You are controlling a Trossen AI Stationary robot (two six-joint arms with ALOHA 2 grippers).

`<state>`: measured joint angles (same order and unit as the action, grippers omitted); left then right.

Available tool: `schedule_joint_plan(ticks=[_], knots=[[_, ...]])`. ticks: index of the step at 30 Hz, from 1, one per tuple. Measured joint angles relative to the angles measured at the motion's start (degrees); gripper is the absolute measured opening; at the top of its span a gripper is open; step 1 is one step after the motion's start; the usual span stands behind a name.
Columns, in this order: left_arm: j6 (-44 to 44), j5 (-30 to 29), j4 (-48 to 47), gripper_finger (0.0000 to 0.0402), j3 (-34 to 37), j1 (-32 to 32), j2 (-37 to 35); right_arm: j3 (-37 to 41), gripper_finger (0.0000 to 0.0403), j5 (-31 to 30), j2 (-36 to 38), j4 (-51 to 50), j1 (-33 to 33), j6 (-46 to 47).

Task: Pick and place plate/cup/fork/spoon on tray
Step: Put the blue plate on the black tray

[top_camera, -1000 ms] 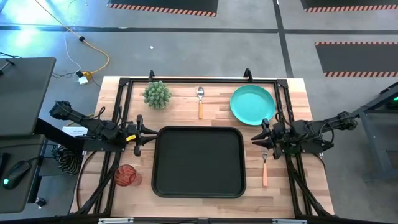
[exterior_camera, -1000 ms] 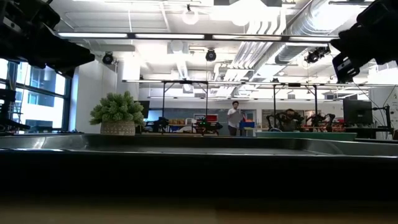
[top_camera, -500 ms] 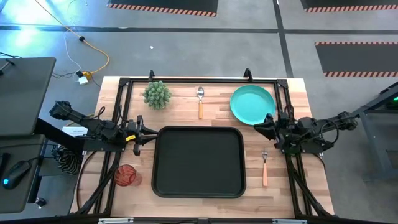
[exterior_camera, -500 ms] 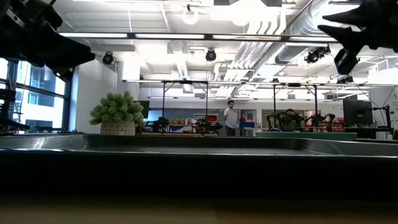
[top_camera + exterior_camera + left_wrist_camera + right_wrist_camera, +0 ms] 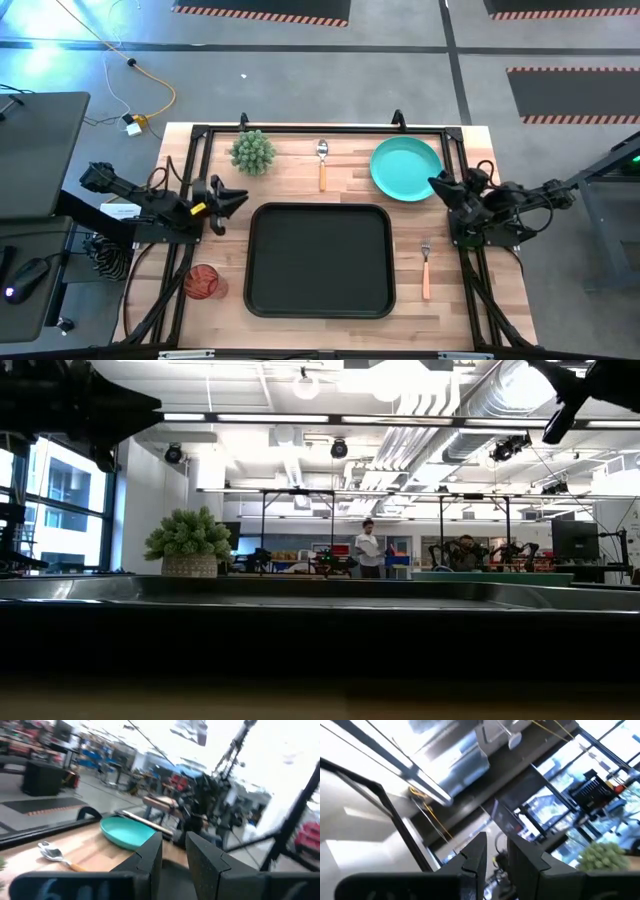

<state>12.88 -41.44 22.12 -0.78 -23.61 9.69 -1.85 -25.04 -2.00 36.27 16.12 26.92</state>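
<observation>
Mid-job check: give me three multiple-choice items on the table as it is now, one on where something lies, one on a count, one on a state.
1. Where is the cup?
A. on the tray
B. on the table left of the tray
C. on the plate

2. How many orange-handled utensils lie on the table?
A. one
B. two
C. three

3. What is on the tray?
A. nothing
B. the plate
C. the fork

Answers:
1 B, the high view shows the cup on the wood beside the tray's near left corner.
2 B, the spoon lies beyond the tray and the fork to its right.
3 A, the plate and every other item lie off the tray.
</observation>
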Motion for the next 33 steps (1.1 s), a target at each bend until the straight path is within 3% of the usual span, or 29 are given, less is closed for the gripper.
schedule_joint_plan(ticks=[8,16,22,29,33], knots=[[0.5,-4.2,4.9,0.0076,0.0,0.0,0.0,-1.2,0.0067,-0.5,-0.2,1.6,0.0,-0.7],[0.5,-4.4,7.8,0.0076,0.0,0.0,0.0,-10.0,0.0067,-0.6,-0.9,-6.9,0.0,-11.3],[1.0,-4.3,7.9,0.0076,0.0,0.0,0.0,-20.6,0.0067,-6.4,-3.1,-24.3,0.0,-15.4],[4.4,-4.2,8.9,0.0076,0.0,0.0,0.0,-34.4,0.0067,-18.5,-9.6,-48.3,0.0,-14.9],[3.5,-5.2,8.9,0.0076,0.0,0.0,0.0,-41.7,0.0067,-22.0,-14.6,-60.3,0.0,-12.3]])
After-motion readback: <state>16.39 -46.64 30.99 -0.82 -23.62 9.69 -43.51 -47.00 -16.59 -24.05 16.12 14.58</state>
